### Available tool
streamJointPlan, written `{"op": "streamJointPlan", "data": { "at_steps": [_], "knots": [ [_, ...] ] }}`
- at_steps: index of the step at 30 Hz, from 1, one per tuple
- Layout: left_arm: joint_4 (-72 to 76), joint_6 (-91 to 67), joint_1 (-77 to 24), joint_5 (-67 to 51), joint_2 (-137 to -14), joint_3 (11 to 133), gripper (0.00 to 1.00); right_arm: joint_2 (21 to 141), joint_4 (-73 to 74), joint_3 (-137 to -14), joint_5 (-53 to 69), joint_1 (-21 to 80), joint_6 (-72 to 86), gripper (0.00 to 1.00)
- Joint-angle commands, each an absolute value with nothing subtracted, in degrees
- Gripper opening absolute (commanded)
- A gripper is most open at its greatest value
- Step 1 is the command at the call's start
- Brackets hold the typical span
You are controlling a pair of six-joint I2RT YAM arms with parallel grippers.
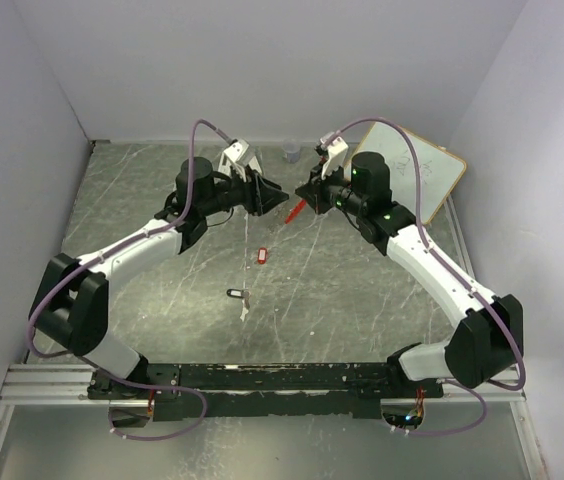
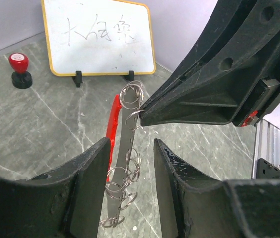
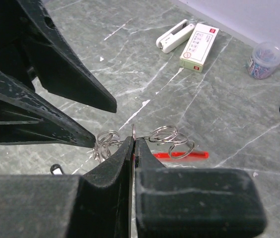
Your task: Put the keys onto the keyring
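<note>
My right gripper (image 3: 133, 145) is squeezed shut, and it pinches one thin silver ring of the keyring (image 2: 125, 131) between its tips. The keyring is held up over the tabletop (image 1: 352, 290), at the far middle. It has a red plastic piece (image 2: 114, 116) and a silver strip with lots of little rings on it. My left gripper (image 2: 132, 148) is about half open. The silver strip sits in the gap between its two fingers, and I can see space beside it, so this gripper holds nothing. My two grippers are almost tip to tip. The red key (image 1: 257, 256) lies flat on the tabletop, closer to me and well apart from the keyring. The black key (image 1: 234, 293) lies a bit closer still. Neither key is on the keyring. Past the keyring stands a small whiteboard (image 2: 100, 37), and near it stands a little black knob with a red top (image 2: 19, 69).
</note>
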State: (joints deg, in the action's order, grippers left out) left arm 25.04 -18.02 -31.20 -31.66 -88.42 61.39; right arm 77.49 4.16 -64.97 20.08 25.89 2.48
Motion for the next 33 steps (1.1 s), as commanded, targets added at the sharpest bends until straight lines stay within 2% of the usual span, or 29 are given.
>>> {"op": "streamJointPlan", "data": {
  "at_steps": [1, 12, 18, 24, 33],
  "knots": [
    [29.6, -18.4, -30.8, -36.2, -89.9, 61.4, 0.51, 76.1, 1.8, -64.3, 22.8, 26.2, -0.5, 0.0],
    [32.2, -16.6, -30.8, -41.5, -92.0, 61.3, 0.51, 72.2, -3.3, -59.2, 27.5, 26.5, -7.2, 0.0],
    [33.7, -15.3, -30.8, -47.1, -92.1, 60.2, 0.38, 69.8, -9.4, -53.8, 30.4, 26.6, -10.4, 0.0],
    [36.9, -11.0, -30.8, -51.9, -90.0, 56.6, 0.38, 69.5, -12.0, -51.3, 33.0, 26.6, -14.2, 0.0],
    [36.2, -0.9, -30.8, -49.0, -82.6, 49.3, 0.39, 68.5, -16.5, -47.1, 36.1, 26.5, -20.4, 0.0]
  ]
}}
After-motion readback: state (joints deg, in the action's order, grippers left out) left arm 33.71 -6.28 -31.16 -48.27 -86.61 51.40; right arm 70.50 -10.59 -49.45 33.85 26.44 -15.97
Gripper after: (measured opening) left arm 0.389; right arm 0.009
